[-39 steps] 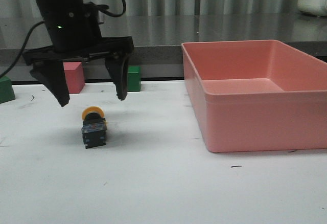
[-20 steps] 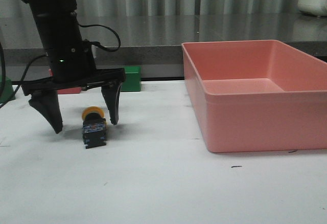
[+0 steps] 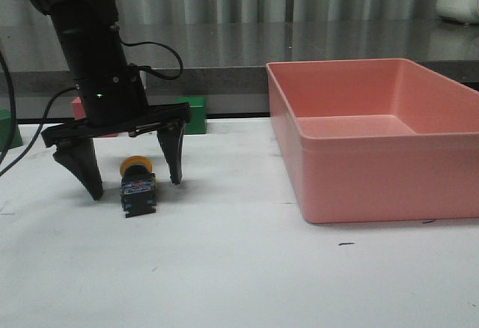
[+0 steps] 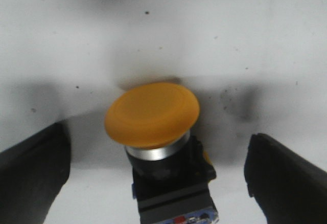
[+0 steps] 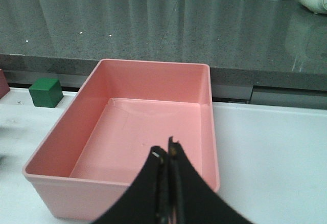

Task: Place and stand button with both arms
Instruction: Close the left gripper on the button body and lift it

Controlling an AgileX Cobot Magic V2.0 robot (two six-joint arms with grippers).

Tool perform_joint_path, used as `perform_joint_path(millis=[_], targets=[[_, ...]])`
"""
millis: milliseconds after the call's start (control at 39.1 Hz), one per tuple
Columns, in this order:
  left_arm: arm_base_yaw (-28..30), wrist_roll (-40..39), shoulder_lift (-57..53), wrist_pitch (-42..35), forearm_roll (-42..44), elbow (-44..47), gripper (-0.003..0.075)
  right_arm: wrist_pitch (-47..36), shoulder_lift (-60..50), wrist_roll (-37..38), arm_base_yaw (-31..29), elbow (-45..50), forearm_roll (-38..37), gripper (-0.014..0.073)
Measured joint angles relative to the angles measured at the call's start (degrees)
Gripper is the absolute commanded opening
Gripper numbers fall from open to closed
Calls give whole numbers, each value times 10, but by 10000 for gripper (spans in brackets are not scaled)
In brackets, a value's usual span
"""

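The button [image 3: 138,186] lies on its side on the white table, yellow cap toward the back, black body with bluish base toward the front. My left gripper [image 3: 135,182] is open, its fingertips down near the table on either side of the button and apart from it. In the left wrist view the button [image 4: 158,142] lies between the two black fingers [image 4: 30,173], with gaps on both sides. My right gripper [image 5: 166,155] is shut and empty, above the near rim of the pink bin; it is out of the front view.
A large pink bin [image 3: 374,171] stands on the right; it also shows in the right wrist view [image 5: 61,147]. A pink cube [image 3: 78,108] and a green cube [image 3: 196,113] sit at the table's back edge, another green cube [image 3: 7,129] at far left.
My left gripper has come down from above the button and shifted slightly right; its open fingers now straddle the button near the table. The button has not moved.
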Motion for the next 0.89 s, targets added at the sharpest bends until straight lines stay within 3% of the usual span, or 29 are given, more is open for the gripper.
perform_joint_path(millis=[179,256,511,895], targets=[[2,0,2,5,10,0,312,0,0,0,0,0,0,-62],[2,0,3,7,8,0,263,0,0,0,0,0,0,-62],[2,-1,3,10,6,0,209,0,0,0,0,0,0,-62],[1,4,-9,29,42,-5,208,0,0,0,0,0,0,-62]])
